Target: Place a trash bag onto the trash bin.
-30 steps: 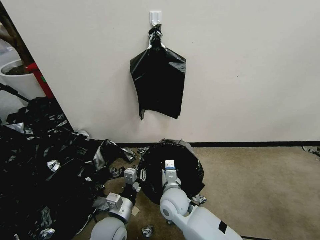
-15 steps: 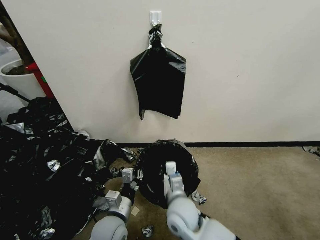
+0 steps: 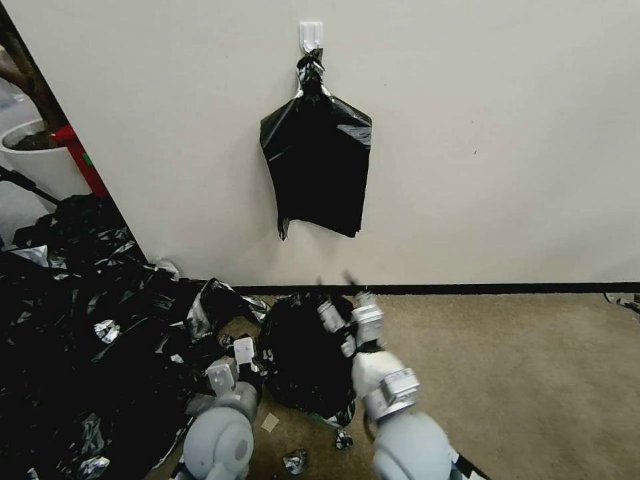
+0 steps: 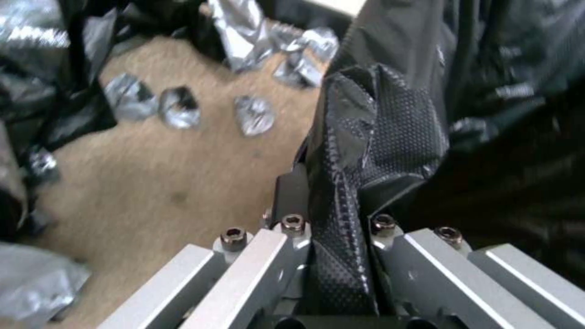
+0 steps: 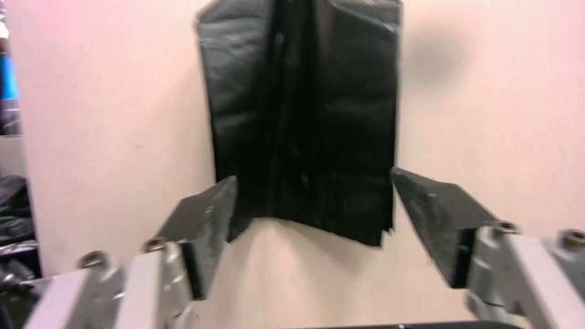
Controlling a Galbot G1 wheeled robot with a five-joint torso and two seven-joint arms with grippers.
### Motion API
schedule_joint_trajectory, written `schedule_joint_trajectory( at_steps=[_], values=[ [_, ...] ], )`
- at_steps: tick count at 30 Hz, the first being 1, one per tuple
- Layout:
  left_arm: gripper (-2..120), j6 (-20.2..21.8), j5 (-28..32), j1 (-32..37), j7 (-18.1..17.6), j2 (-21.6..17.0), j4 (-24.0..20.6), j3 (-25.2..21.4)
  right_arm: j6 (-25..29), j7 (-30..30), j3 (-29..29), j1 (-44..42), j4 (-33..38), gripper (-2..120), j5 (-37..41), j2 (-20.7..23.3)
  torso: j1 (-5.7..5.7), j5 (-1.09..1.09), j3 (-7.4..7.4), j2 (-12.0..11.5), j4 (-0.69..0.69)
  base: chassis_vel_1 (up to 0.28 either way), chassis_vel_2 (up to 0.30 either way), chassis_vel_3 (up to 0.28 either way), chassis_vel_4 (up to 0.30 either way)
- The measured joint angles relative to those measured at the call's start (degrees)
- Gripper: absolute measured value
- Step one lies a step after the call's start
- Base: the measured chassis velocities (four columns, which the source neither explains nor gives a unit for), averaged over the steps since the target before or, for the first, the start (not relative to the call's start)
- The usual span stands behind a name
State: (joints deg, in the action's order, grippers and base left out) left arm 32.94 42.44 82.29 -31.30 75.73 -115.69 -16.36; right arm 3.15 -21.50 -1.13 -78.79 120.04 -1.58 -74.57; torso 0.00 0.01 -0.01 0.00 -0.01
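The trash bag [image 3: 303, 360] is a glossy black mound on the carpet by the wall, and the trash bin is hidden under it. My left gripper [image 3: 243, 347] is low at the mound's left side. In the left wrist view its fingers [image 4: 341, 183] are pressed together on a fold of the trash bag [image 4: 506, 114]. My right gripper [image 3: 335, 280] is raised above the mound's right side, open, pointing up at the wall. In the right wrist view the right gripper [image 5: 311, 176] has its fingers spread wide with nothing between them.
A flat black bundle [image 3: 317, 173] hangs by its knot from a white wall hook and also faces the right wrist camera as the bundle [image 5: 299, 114]. A large heap of black plastic [image 3: 80, 320] covers the floor at left. Silvery scraps [image 4: 177, 105] litter the carpet. Bare carpet [image 3: 520, 373] lies to the right.
My right gripper has come up out of the bag's round mouth and swung up towards the wall. The bag mound has shifted left and its mouth no longer shows. The left gripper moved slightly left.
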Motion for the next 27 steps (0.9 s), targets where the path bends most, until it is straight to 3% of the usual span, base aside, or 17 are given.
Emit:
schedule_joint_trajectory(
  at_steps=[6, 9, 14, 25, 27],
  values=[
    [5, 2.7, 2.0, -0.2, -1.4, 0.4, 0.2, -0.2, -1.4, -1.7, 0.0, -1.9, 0.4, 90, 1.8, -1.7, 0.00, 0.03, -0.01, 0.0, 0.02, 0.000, 0.000, 0.000, 0.000],
    [21, 3.9, 3.5, 0.9, -0.3, 1.1, -0.4, -1.0, -1.7, -2.2, -0.2, -2.7, -0.1, 100, 2.2, -2.5, 0.00, 0.01, -0.01, 0.0, 0.03, 0.000, 0.000, 0.000, 0.000],
    [35, 2.4, 3.2, 1.9, 0.7, 1.2, -1.6, -1.6, -1.9, -2.7, -0.2, -3.0, -0.6, 100, 2.4, -2.9, 0.00, -0.06, 0.01, 0.0, 0.00, 0.000, 0.000, 0.000, 0.000],
    [74, -7.2, -3.1, 4.4, 3.7, -0.9, -7.4, -3.8, 1.9, -4.4, 2.0, -2.8, -2.7, 100, 6.5, -4.1, 0.00, -0.03, 0.01, 0.0, 0.00, 0.000, 0.000, 0.000, 0.000],
    [84, -15.7, -6.9, 5.7, 6.6, -1.5, -7.2, -4.2, 6.0, -4.1, 3.7, -2.9, -4.1, 100, 6.5, -4.4, 0.00, -0.03, 0.01, 0.0, 0.00, 0.000, 0.000, 0.000, 0.000]
  ],
)
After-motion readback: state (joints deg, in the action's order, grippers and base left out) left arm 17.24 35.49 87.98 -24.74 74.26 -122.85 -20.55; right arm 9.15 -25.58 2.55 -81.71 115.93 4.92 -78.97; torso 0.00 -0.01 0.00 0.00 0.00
